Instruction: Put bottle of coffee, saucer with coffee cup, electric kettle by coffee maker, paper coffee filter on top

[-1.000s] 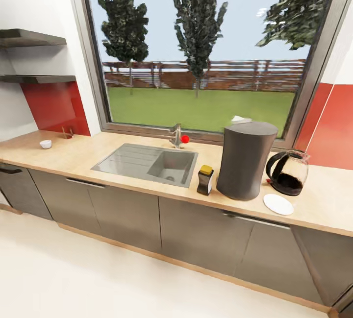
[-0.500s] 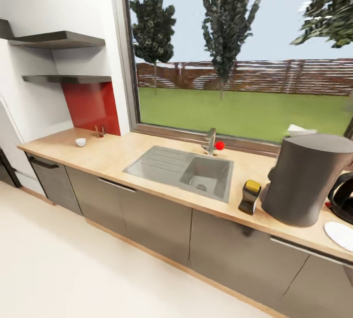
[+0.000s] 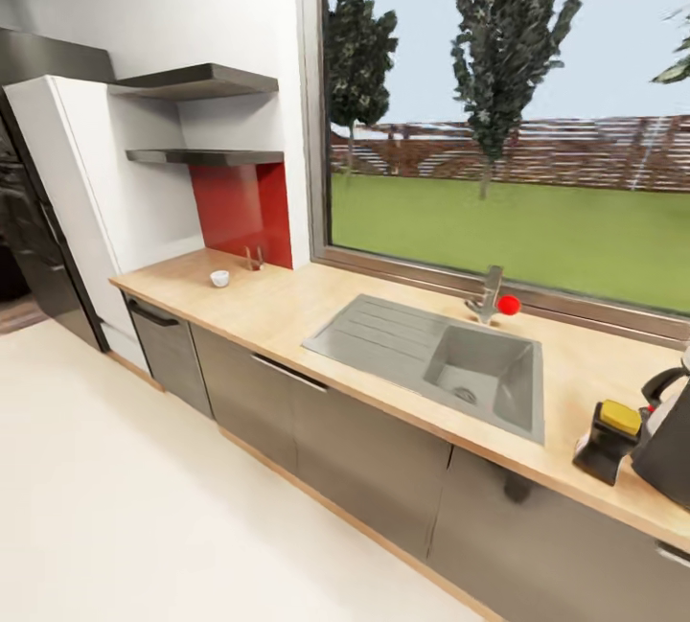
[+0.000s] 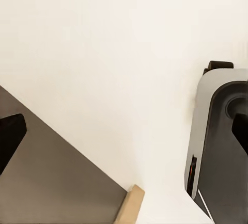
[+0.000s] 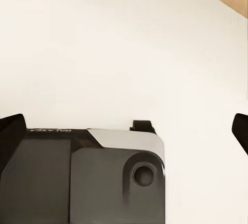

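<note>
- Your left end effector (image 4: 124, 131) pointed down at pale floor, fingertips spread wide and holding nothing.
- Your right end effector (image 5: 124, 125) was likewise wide and unladen above the robot base (image 5: 82, 177).
- The coffee cup (image 3: 219, 278) sat on the tabletop (image 3: 287, 306) below the kitchen shelf (image 3: 206, 157).
- The bottle of coffee (image 3: 608, 440) stood touching or just beside the coffee maker (image 3: 671, 454), right of the sink (image 3: 479, 378).

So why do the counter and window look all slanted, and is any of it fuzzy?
Head view: the kitchen countertop and window frame lean because of wide-angle stretch, and the trees look soft and blocky, while the sink is sharp. Both wrist views: flat, even light on the pale floor, with no glare.
</note>
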### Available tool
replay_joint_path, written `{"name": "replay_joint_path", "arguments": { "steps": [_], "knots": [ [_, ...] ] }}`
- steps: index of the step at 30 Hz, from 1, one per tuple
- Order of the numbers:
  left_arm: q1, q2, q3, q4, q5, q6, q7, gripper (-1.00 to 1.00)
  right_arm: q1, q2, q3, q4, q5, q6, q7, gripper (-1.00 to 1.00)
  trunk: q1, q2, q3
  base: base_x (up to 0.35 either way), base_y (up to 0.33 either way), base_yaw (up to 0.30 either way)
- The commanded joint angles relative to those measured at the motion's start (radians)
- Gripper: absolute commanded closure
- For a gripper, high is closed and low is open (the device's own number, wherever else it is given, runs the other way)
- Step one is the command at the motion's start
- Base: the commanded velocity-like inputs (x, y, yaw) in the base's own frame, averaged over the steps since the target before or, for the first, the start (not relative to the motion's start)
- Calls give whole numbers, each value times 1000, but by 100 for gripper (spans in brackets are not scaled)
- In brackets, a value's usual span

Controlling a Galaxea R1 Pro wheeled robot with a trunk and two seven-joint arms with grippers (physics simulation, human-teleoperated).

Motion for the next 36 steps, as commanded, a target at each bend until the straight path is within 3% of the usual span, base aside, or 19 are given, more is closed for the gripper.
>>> {"name": "replay_joint_path", "arguments": {
  "steps": [1, 36],
  "knots": [
    [-1, 0, 8, 2, -8, -4, 1, -100, -1, 0, 9, 1, -10, -4, -4, -100, 1, -2, -2, 253, 249, 279],
    [-1, 0, 10, 2, -8, -4, 1, -100, -1, 0, 9, 1, -10, -4, -4, -100, 1, -2, 17, 257, 248, 271]
  ]
}}
